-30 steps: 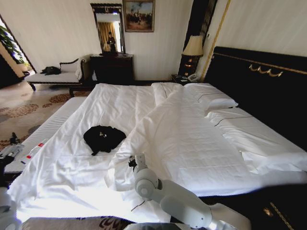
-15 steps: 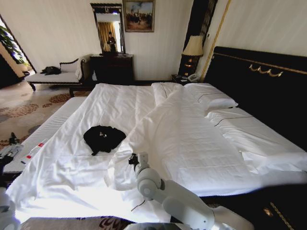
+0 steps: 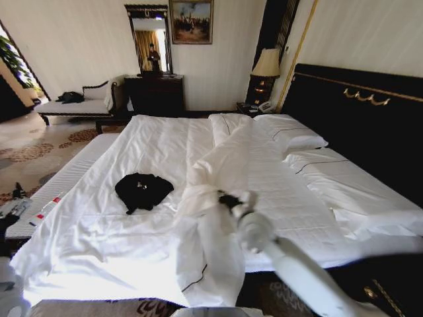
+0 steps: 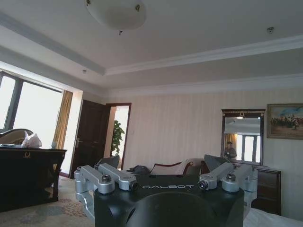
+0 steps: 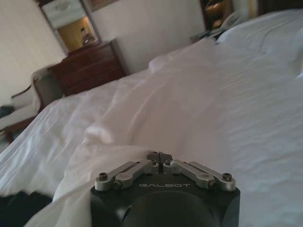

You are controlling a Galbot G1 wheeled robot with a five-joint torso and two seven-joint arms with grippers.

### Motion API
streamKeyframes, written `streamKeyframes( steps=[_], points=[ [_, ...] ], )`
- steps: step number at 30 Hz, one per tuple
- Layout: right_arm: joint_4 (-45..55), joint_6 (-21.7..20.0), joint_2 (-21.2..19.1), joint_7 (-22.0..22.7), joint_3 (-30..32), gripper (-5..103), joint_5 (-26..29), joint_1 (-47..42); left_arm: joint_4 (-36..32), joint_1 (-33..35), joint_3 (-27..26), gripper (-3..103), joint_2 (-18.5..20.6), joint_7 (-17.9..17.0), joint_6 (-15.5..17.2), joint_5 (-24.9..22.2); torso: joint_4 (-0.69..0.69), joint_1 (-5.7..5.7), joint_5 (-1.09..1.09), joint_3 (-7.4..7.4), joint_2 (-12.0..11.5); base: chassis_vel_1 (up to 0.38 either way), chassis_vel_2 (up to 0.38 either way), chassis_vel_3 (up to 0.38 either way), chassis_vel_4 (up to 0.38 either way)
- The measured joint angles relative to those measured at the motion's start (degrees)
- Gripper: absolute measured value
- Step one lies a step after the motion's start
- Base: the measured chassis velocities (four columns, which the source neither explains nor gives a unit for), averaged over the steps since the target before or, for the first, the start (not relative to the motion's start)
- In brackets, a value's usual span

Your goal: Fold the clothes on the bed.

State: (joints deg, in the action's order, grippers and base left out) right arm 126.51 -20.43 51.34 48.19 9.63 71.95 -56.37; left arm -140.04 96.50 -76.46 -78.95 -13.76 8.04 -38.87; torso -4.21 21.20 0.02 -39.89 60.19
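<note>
the right gripper (image 5: 160,157) has its fingertips pinched together on the white duvet (image 3: 264,185), lifting a fold of it just beside the black t-shirt (image 3: 143,190) on the bed (image 3: 119,231). the left gripper (image 4: 165,185) points upward with fingers spread and empty, well away from the t-shirt. if the fold slips, it could fall over the t-shirt.

Black T-shirt (image 3: 143,191) on white bed (image 3: 99,218); white duvet (image 3: 218,198) with thin black piping; dark headboard (image 3: 357,125) at 2 o'clock.
</note>
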Motion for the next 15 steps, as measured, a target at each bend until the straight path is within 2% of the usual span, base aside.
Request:
streamKeyframes(
  steps=[2, 4, 8, 9, 10, 11, 12, 13, 15],
  points=[
    [0.9, 0.8, -1.1, -0.2, 3.0, 0, 0.1, -1.9, 0.0, -0.1, 0.2, 100, 0.0, 0.0, 0.0, 0.0, 0.01, 0.00, 0.01, 0.00, 0.0, 0.000, 0.000, 0.000, 0.000],
    [3.5, 1.7, -2.9, -0.3, 12.3, 0, 0.8, -7.9, -0.1, -0.5, 1.0, 100, 0.1, 0.0, 0.0, 0.0, 0.02, -0.01, 0.00, 0.00, 0.0, 0.000, 0.000, 0.000, 0.000],
    [5.4, 2.1, -3.2, 0.1, 19.6, 0, 1.5, -14.0, -0.4, -0.9, 1.9, 100, 0.0, -0.1, 0.0, 0.0, 0.01, 0.00, 0.01, 0.00, 0.0, 0.000, 0.000, 0.000, 0.000],
    [5.8, 2.1, -3.2, 0.2, 21.5, 0, 1.8, -15.5, -0.5, -1.0, 2.1, 100, 0.0, -0.1, 0.0, 0.0, 0.01, -0.01, 0.01, 0.00, 0.0, 0.000, 0.000, 0.000, 0.000],
    [7.4, 2.2, -2.5, 0.3, 27.4, 0, 2.1, -20.1, -0.7, -1.4, 2.5, 100, 0.0, -0.1, 0.0, 0.0, 0.02, 0.00, 0.01, 0.00, 0.0, 0.000, 0.000, 0.000, 0.000],
    [8.1, 2.3, -2.1, 0.4, 30.2, 0, 2.3, -22.1, -0.8, -1.6, 2.7, 100, 0.0, -0.1, 0.0, -0.1, 0.01, 0.00, 0.00, 0.00, 0.0, 0.000, 0.000, 0.000, 0.000],
    [8.1, 2.3, -2.1, 0.4, 30.2, 0, 2.3, -22.1, -0.8, -1.6, 2.7, 100, 0.0, -0.1, 0.0, -0.1, 0.01, 0.00, 0.00, 0.00, 0.0, 0.000, 0.000, 0.000, 0.000],
    [8.8, 2.3, -1.6, 0.5, 33.2, 0, 2.6, -23.9, -0.9, -1.8, 2.9, 100, 0.0, -0.1, 0.0, -0.2, 0.01, 0.00, 0.01, 0.00, 0.0, 0.000, 0.000, 0.000, 0.000],
    [11.2, 2.2, 0.6, 1.9, 41.8, 0, 4.6, -28.7, -1.1, -2.6, 3.5, 100, 0.2, -0.1, 0.0, -0.8, 0.01, -0.01, -0.02, 0.01, 0.0, 0.000, 0.000, 0.000, 0.000]
  ],
)
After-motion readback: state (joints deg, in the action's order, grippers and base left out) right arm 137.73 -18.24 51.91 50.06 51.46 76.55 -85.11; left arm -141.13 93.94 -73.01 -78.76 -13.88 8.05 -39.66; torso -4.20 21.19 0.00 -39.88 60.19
